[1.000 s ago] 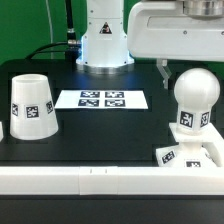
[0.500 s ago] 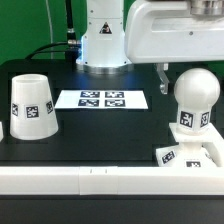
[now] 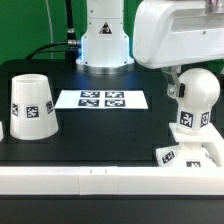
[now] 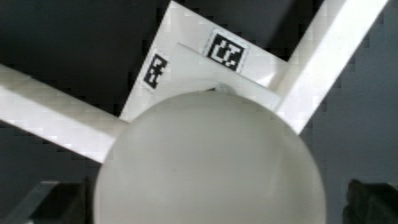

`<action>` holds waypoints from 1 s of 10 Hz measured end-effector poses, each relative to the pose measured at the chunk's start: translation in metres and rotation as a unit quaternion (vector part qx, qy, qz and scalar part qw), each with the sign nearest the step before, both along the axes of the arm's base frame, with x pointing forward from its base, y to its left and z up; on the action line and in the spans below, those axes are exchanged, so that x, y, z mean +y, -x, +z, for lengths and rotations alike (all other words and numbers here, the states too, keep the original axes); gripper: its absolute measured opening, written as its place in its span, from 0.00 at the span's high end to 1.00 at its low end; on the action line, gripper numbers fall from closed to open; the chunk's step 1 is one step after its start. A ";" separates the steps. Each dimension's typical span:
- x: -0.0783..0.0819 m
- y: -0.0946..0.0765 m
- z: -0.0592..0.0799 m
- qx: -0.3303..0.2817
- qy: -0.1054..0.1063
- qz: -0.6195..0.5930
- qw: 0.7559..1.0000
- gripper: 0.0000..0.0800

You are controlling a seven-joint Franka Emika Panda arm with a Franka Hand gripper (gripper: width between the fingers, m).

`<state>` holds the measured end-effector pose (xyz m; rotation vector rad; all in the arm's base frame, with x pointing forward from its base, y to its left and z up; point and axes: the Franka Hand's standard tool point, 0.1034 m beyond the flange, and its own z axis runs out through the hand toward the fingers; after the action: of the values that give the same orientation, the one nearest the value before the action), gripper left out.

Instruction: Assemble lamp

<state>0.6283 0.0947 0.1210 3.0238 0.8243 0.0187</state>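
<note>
The white ball-shaped bulb (image 3: 198, 95) stands upright by its tagged neck on the flat square base (image 3: 196, 155) at the exterior view's right. It fills the wrist view (image 4: 205, 150), with the base's tagged corner (image 4: 222, 50) beyond it. My gripper (image 3: 190, 86) is over the bulb's upper part. Its dark fingers (image 4: 50, 200) stand on either side with a gap to the bulb, so it is open and empty. The truncated-cone shade (image 3: 32, 106) stands on the table at the exterior view's left.
The marker board (image 3: 102, 99) lies flat at mid-table in front of the arm's white pedestal (image 3: 104, 40). A white rail (image 3: 90, 180) runs along the table's near edge. The base sits close against that rail.
My hand has turned in place, so a dark finger now shows beside the bulb. The bulb, base and shade have not moved.
</note>
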 end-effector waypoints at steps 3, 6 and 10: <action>0.000 0.000 0.000 0.000 0.000 -0.004 1.000 0.28; 0.000 0.000 0.000 0.000 -0.001 -0.033 0.999 0.28; -0.003 -0.001 -0.001 0.003 -0.019 -0.281 0.959 0.28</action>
<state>0.6290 0.0914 0.1203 3.1691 -0.0612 0.0231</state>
